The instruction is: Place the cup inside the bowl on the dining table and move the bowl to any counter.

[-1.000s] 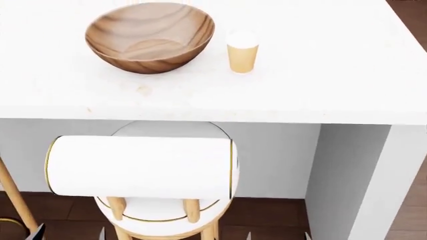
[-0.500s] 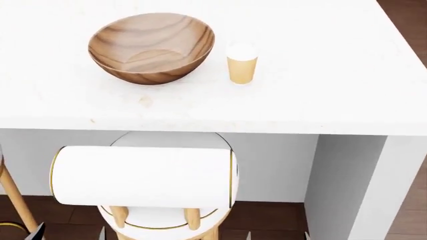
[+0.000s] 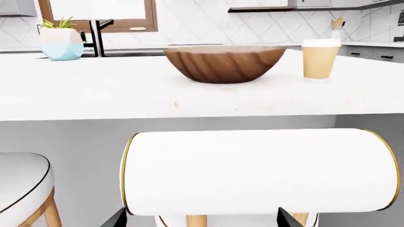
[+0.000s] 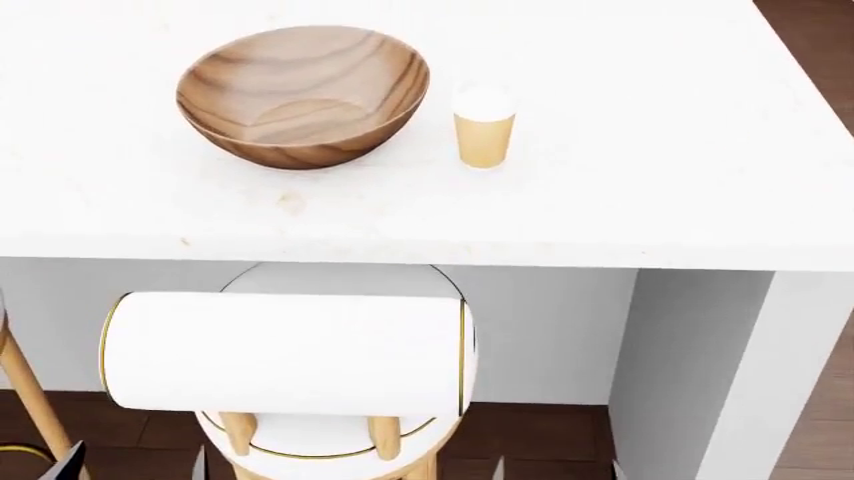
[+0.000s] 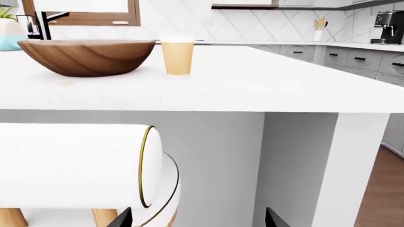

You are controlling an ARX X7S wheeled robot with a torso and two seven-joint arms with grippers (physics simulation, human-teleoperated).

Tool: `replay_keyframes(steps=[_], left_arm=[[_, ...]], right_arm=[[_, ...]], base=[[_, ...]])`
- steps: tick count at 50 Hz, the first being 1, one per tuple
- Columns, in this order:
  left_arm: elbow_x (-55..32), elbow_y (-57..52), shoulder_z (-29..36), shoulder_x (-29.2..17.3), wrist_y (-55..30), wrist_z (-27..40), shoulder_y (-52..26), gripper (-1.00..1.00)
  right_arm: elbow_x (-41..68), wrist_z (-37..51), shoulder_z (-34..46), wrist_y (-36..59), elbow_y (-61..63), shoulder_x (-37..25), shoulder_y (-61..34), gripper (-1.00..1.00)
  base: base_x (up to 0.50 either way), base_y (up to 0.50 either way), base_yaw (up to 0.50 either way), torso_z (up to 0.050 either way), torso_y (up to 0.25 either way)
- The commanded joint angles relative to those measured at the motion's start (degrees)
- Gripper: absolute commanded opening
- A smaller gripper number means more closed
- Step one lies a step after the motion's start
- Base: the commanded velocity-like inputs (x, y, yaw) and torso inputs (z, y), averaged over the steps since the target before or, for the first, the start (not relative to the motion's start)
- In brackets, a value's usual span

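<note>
The brown wooden bowl [image 4: 304,95] stands upright and empty on the white dining table [image 4: 641,170]. The tan paper cup [image 4: 483,128] with a white lid stands just right of it, a small gap apart. Both also show in the left wrist view, the bowl [image 3: 224,63] and the cup [image 3: 319,58], and in the right wrist view, the bowl [image 5: 85,57] and the cup [image 5: 177,55]. My left gripper [image 4: 134,468] and right gripper [image 4: 557,470] are low, below and in front of the table's edge. Both are open and empty; only their dark fingertips show [image 3: 117,218] [image 5: 273,218].
A white stool with a rolled backrest [image 4: 287,352] and wooden legs stands between me and the table. A second stool [image 3: 22,182] is at the left. The table's white end panel [image 4: 747,360] drops to the floor at the right. A potted plant [image 3: 60,40] and faucet stand behind.
The head view has shifted over the last second, so the bowl, cup and table edge sit lower in frame. Nothing on the table has moved. The grippers stay low and open.
</note>
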State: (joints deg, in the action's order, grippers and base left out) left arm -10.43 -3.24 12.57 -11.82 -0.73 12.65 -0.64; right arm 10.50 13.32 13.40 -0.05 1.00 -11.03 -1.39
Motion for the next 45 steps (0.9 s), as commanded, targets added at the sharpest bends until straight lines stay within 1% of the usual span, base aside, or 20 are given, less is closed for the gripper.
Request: replay_keyframes(steps=[1, 5, 10, 12, 14, 15, 16, 17, 19, 21, 24, 27, 30, 31, 32, 34, 36, 40, 42, 45], left_arm=[[-1.2, -10.8, -0.3, -2.4, -9.8, 2.1, -1.2, 1.00], [-3.2, -19.0, -0.9, -4.8, -17.8, 2.4, -2.5, 1.00], [-5.9, -24.8, -2.0, -5.9, -25.2, 3.3, -4.9, 1.00], [-9.0, -28.6, -3.9, -6.9, -30.4, 3.5, -7.2, 1.00], [-10.6, -30.2, -4.6, -8.0, -33.6, 3.1, -9.4, 1.00], [-11.9, -30.5, -4.5, -8.0, -37.1, 3.3, -12.1, 1.00], [-13.1, -30.7, -5.3, -9.1, -38.4, 2.2, -13.4, 1.00], [-14.8, -30.7, -6.8, -9.2, -40.6, 2.4, -15.4, 1.00], [-17.0, -30.4, -8.2, -10.5, -44.3, 1.7, -18.8, 1.00], [-18.8, -29.5, -8.8, -11.8, -47.9, 1.0, -22.4, 1.00], [-19.3, -26.5, -9.5, -12.6, -49.5, 0.3, -25.9, 1.00], [-19.0, -23.3, -9.0, -12.7, -50.9, 0.2, -29.9, 1.00], [-18.0, -21.1, -7.8, -12.1, -51.5, 0.9, -33.4, 1.00], [-18.0, -20.1, -8.0, -13.0, -51.0, -0.1, -34.1, 1.00], [-17.5, -20.0, -7.3, -12.6, -51.1, 0.5, -34.4, 1.00], [-17.3, -19.2, -7.4, -13.7, -50.9, -0.3, -35.1, 1.00], [-17.3, -19.7, -7.5, -13.9, -51.3, 0.0, -35.5, 1.00], [-17.3, -20.7, -7.6, -13.2, -51.6, 1.1, -35.2, 1.00], [-17.5, -20.5, -7.9, -13.6, -51.3, 0.6, -35.2, 1.00], [-17.4, -20.6, -7.9, -14.0, -50.9, 0.4, -35.2, 1.00]], right_arm=[[1.5, 2.0, 0.0, 8.5, 11.1, -2.2, 0.2, 1.00], [2.6, 3.4, -1.3, 16.2, 20.6, -5.2, 0.8, 1.00], [5.5, 4.2, -3.1, 23.8, 28.7, -7.7, -0.1, 1.00], [7.5, 4.5, -4.0, 30.5, 33.4, -9.7, -2.5, 1.00], [9.3, 4.8, -5.7, 34.2, 36.2, -10.9, -4.2, 1.00], [11.0, 4.8, -7.2, 37.1, 37.8, -11.8, -5.5, 1.00], [12.4, 4.8, -8.3, 39.2, 38.7, -12.4, -6.3, 1.00], [14.8, 5.3, -9.6, 43.8, 39.4, -12.9, -7.5, 1.00], [17.9, 4.9, -12.5, 45.5, 41.1, -13.3, -8.5, 1.00], [20.5, 5.5, -14.6, 50.7, 43.5, -15.4, -10.7, 1.00], [25.0, 5.4, -17.5, 56.9, 45.1, -17.3, -13.8, 1.00], [26.6, 4.5, -17.4, 60.0, 45.0, -19.4, -16.8, 1.00], [30.8, 4.4, -21.7, 63.7, 45.4, -20.1, -20.0, 1.00], [32.4, 4.5, -23.6, 65.4, 45.8, -20.6, -20.7, 1.00], [33.3, 4.7, -24.3, 66.7, 46.1, -21.4, -21.3, 1.00], [35.9, 4.9, -26.0, 69.8, 46.2, -22.2, -23.9, 1.00], [39.0, 4.8, -27.5, 73.0, 44.9, -22.6, -28.4, 1.00], [42.2, 4.9, -26.9, 77.5, 41.7, -23.3, -36.6, 1.00], [43.7, 4.5, -27.6, 78.6, 40.2, -23.0, -38.5, 1.00], [44.4, 4.0, -25.9, 80.2, 37.9, -23.6, -40.9, 1.00]], base=[[0.00, 0.00, 0.00, 0.000, 0.000], [0.00, 0.00, 0.00, 0.000, 0.000], [0.00, 0.00, 0.00, 0.000, 0.000], [0.00, 0.00, 0.00, 0.000, 0.000], [0.00, 0.00, 0.00, 0.000, 0.000], [0.00, 0.00, 0.00, 0.000, 0.000], [0.00, 0.00, 0.00, 0.000, 0.000], [0.00, 0.00, 0.00, 0.000, 0.000], [0.00, 0.00, 0.00, 0.000, 0.000], [0.00, 0.00, 0.00, 0.000, 0.000], [0.00, 0.00, 0.00, 0.000, 0.000], [0.00, 0.00, 0.00, 0.000, 0.000], [0.00, 0.00, 0.00, 0.000, 0.000], [0.00, 0.00, 0.00, 0.000, 0.000], [0.00, 0.00, 0.00, 0.000, 0.000], [0.00, 0.00, 0.00, 0.000, 0.000], [0.00, 0.00, 0.00, 0.000, 0.000], [0.00, 0.00, 0.00, 0.000, 0.000], [0.00, 0.00, 0.00, 0.000, 0.000], [0.00, 0.00, 0.00, 0.000, 0.000]])
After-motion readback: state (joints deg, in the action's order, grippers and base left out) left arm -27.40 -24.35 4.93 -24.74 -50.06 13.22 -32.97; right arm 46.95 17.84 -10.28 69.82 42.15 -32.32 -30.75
